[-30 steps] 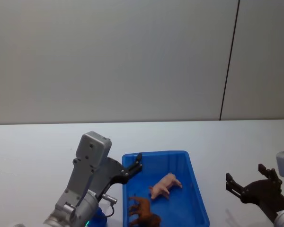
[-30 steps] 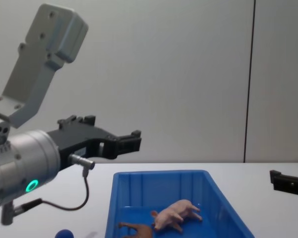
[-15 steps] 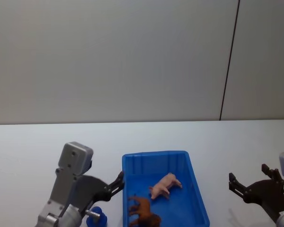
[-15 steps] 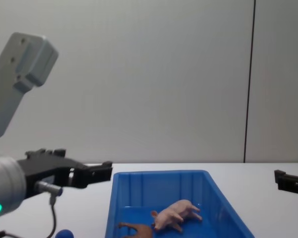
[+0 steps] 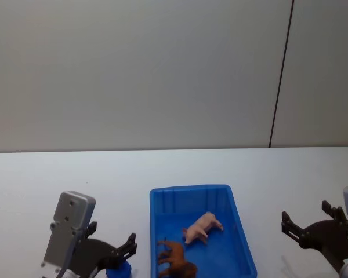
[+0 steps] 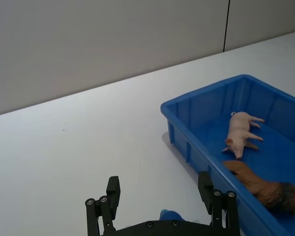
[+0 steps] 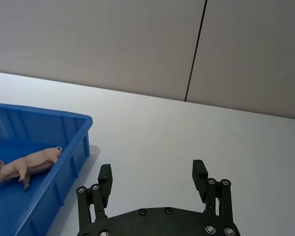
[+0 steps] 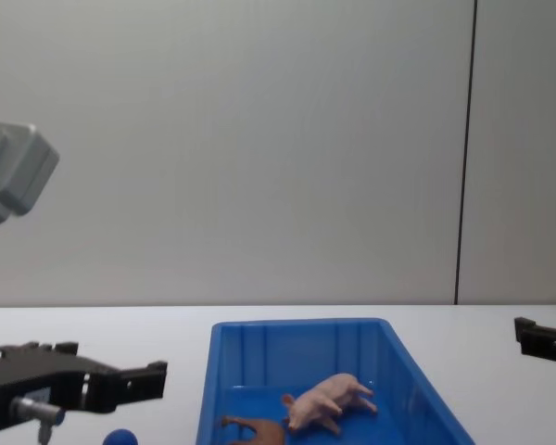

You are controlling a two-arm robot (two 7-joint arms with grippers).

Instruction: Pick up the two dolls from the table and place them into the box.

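Both dolls lie inside the blue box point(image 5: 188, 189) on the white table point(image 5: 46, 174). The pale pink pig point(image 5: 203, 226) rests on its side near the box's middle, and the reddish-brown animal point(image 5: 175, 259) lies closer to me at the box's near left. My left gripper point(image 5: 113, 244) hovers low over the table to the left of the box, open and empty. My right gripper point(image 5: 307, 215) stays to the right of the box, open and empty. The left wrist view shows the pig point(image 6: 242, 132) and the brown animal point(image 6: 263, 183) in the box.
A small blue ball point(image 5: 117, 270) sits on the table just under my left gripper, close to the box's left wall. The plain grey wall stands behind the table. Bare tabletop lies to the far left and between the box and my right gripper.
My left arm has drawn back and down from above the box's left rim to a low spot left of the box, gripper open throughout. The dolls and right arm stayed nearly still.
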